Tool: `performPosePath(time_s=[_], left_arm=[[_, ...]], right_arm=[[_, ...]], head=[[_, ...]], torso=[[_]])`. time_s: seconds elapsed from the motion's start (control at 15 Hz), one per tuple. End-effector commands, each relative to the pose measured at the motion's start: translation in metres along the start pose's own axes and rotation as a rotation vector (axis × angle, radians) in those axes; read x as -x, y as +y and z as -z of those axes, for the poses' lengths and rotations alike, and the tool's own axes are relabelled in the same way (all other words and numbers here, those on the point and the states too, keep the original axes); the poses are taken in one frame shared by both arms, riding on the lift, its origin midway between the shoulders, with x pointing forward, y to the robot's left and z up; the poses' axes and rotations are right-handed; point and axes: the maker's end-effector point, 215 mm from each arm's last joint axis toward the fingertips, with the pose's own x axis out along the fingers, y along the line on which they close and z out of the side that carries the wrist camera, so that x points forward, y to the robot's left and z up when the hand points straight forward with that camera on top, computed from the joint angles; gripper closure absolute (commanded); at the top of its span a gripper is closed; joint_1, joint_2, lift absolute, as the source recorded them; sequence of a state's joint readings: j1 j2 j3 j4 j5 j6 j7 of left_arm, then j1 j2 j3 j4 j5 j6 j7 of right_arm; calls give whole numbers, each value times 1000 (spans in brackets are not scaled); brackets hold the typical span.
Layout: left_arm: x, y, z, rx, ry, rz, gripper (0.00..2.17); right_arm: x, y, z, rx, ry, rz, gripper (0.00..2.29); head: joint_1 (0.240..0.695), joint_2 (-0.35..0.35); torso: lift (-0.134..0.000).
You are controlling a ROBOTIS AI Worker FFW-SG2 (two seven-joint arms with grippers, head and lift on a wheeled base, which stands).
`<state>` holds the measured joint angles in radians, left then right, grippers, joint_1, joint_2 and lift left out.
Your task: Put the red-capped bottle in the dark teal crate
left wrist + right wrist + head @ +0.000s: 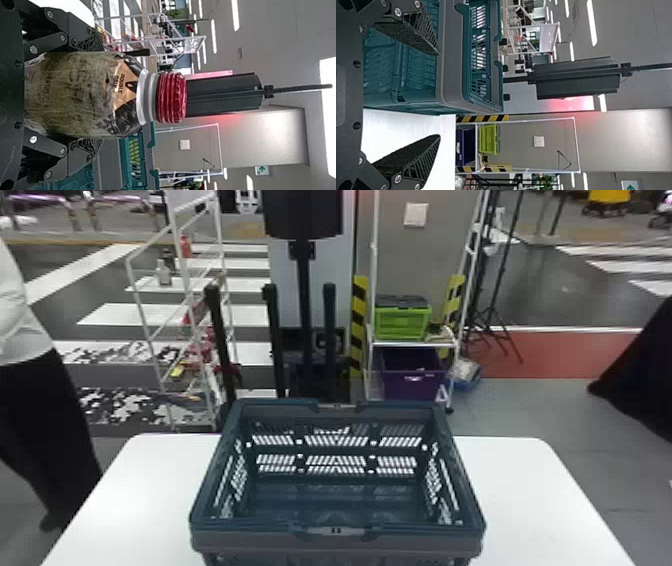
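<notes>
The dark teal crate stands on the white table, and its inside looks bare in the head view. In the left wrist view my left gripper is shut on the red-capped bottle, one finger on each side of its body, with the red cap pointing away from the wrist. Behind the bottle is part of the crate. My right gripper is open with nothing between its fingers, near the crate's right front corner in the right wrist view.
The white table extends on both sides of the crate. Beyond it stand a white rack with a lime-green box and a purple bin, a black post stand and another white rack at the left. A person stands beside the table's left side.
</notes>
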<state>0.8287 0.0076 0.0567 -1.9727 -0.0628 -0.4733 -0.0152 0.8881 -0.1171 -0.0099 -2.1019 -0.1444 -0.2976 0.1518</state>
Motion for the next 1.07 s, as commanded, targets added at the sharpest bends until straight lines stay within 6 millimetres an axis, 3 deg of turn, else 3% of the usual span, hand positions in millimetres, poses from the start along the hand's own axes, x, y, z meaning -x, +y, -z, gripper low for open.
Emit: performPosePath(time_s=[0.0,0.53,0.8,1.0], left_arm=[[1,0,0,6,-1,-8,2145],[0,0,-1,6,-1,-6,2145],[-28,14,-30,-13,-2,-23,2145],[-59,47,-43,-42,47,-70,2145]], right_arm=[[0,0,0,-1,1,0,151],[0,0,0,-2,-1,3,151],[1,-1,1,-1,2,4,151],[3,-3,0,2,2,9,151]], head=[[499,0],[499,0],[499,0],[499,0]], torso=[[0],[0],[0],[0]])
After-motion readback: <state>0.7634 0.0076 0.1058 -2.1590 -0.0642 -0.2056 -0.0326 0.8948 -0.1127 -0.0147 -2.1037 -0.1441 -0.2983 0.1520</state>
